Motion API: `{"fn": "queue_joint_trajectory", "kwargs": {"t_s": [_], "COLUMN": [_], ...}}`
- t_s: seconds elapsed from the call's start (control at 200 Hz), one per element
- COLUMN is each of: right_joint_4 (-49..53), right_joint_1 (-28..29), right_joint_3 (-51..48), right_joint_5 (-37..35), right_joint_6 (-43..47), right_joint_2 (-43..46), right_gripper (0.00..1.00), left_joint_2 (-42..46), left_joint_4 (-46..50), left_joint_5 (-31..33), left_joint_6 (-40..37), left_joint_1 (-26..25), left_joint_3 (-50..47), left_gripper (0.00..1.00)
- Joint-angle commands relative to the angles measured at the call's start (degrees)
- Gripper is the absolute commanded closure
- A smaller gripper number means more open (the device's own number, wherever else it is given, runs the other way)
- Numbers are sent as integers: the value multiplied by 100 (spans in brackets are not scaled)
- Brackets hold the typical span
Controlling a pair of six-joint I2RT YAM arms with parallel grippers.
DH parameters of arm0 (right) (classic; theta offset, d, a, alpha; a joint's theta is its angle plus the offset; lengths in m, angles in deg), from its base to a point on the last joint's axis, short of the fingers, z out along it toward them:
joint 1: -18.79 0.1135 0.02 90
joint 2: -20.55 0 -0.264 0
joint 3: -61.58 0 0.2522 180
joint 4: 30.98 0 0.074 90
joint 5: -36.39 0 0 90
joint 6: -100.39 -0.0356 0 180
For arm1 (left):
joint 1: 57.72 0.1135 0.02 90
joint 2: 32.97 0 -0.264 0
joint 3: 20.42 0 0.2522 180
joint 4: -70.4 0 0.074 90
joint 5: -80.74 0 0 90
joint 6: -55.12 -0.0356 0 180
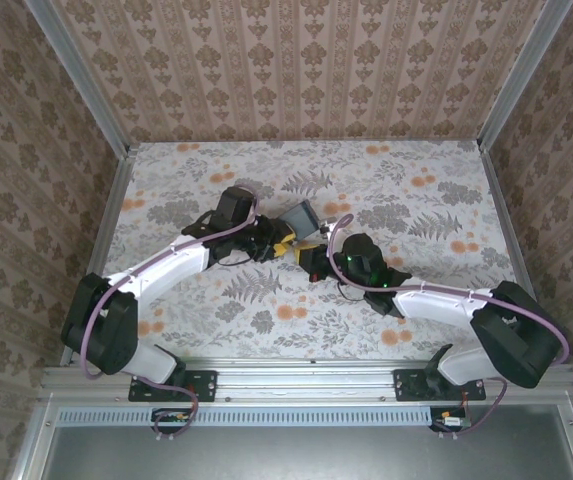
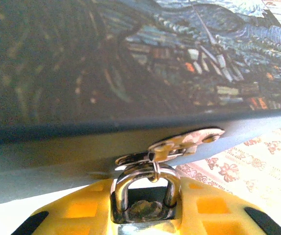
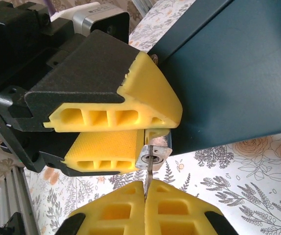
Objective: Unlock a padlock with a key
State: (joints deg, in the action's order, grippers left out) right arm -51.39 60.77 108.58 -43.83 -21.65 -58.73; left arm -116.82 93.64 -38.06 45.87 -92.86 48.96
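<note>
My left pincer (image 2: 142, 218) is partly closed on the padlock (image 2: 142, 203). Its yellow fingers (image 2: 76, 210) press the small silvery body from 9 and 3 o'clock. In the left wrist view the thin shackle rises toward 12 o'clock and passes through the metal hasp (image 2: 179, 144) on the front edge of the box (image 2: 106, 58). The swirly painted lid of the box spreads above the hasp.

My right pincer (image 3: 146, 205) is fully closed, its fingers meeting at 6 o'clock in the right wrist view. Between them I pinch the key (image 3: 148, 178), seen edge-on as a thin blade pointing to 12 o'clock. The key's tip meets the keyhole in the padlock's end face. I cannot tell how far in it sits. The left fingers clamp the padlock from 9 o'clock, and the dark side of the box stands at 1 o'clock.

From overhead, both pincers meet near the middle of the flowered table (image 1: 416, 200), on the 6 o'clock side of the box. My left arm comes in from 8 o'clock and my right arm from 4 o'clock.
</note>
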Motion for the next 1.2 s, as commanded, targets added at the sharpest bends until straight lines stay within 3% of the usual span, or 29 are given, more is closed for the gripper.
{"fn": "queue_joint_trajectory", "kwargs": {"t_s": [0.0,0.115,0.335,0.465,0.54,0.645,0.765,0.835,1.04,1.195], "right_joint_4": [-1042,-1009,-1211,-1208,-1284,-1087,-737,-852,-1419,-1039], "right_joint_1": [245,355,413,212,206,269,264,250,2,-239], "right_joint_3": [548,295,468,609,567,541,711,807,750,900], "right_joint_5": [142,-317,418,1268,1139,863,1329,1629,1364,1331], "right_joint_6": [139,776,1663,1392,1310,1852,2177,1911,190,-833], "right_joint_2": [51,355,246,124,165,267,393,274,-8,-339], "right_gripper": [100,100,100,100,100,100,100,100,100,100], "left_joint_2": [62,132,60,149,176,148,184,187,303,427], "left_joint_4": [-72,46,0,169,82,112,33,-267,-613,-563], "left_joint_5": [-460,-465,-616,-540,-564,-590,-557,-566,-558,-505], "left_joint_6": [-103,-170,-123,-172,-117,-136,-51,134,377,352], "left_joint_1": [-186,-178,-231,-179,-152,-199,-187,-178,-154,-84], "left_joint_3": [72,67,163,179,117,161,138,68,-97,-155], "left_gripper": [100,100,100,100,100,100,100,100,100,100]}}
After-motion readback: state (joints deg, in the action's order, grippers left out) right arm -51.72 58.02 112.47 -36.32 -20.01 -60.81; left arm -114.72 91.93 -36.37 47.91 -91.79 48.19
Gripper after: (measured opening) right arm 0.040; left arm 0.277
